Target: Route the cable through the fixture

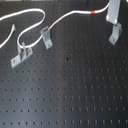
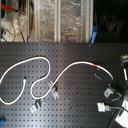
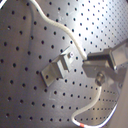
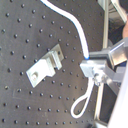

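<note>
The white cable (image 1: pixel 65 19) winds across the black perforated board (image 1: pixel 70 90) from the first exterior view's left, and its red band (image 1: pixel 91 11) sits near the right end. The band also shows in the second exterior view (image 2: pixel 95 65). My gripper (image 1: pixel 114 17) is at the top right, shut on the cable just past the red band. It hangs just behind a metal fixture (image 1: pixel 116 34). In both wrist views the cable (image 4: pixel 75 22) enters the gripper (image 4: pixel 95 70) beside this fixture (image 4: pixel 45 65) and loops out beyond. The same shows in the first wrist view (image 3: pixel 59 67).
Two more metal fixtures (image 1: pixel 45 35) (image 1: pixel 20 54) stand at the first exterior view's left, with the cable running close by them. I cannot tell whether it is threaded through them. Clear bins (image 2: pixel 60 20) line the back. A loose bracket (image 2: pixel 102 106) lies at the second exterior view's right.
</note>
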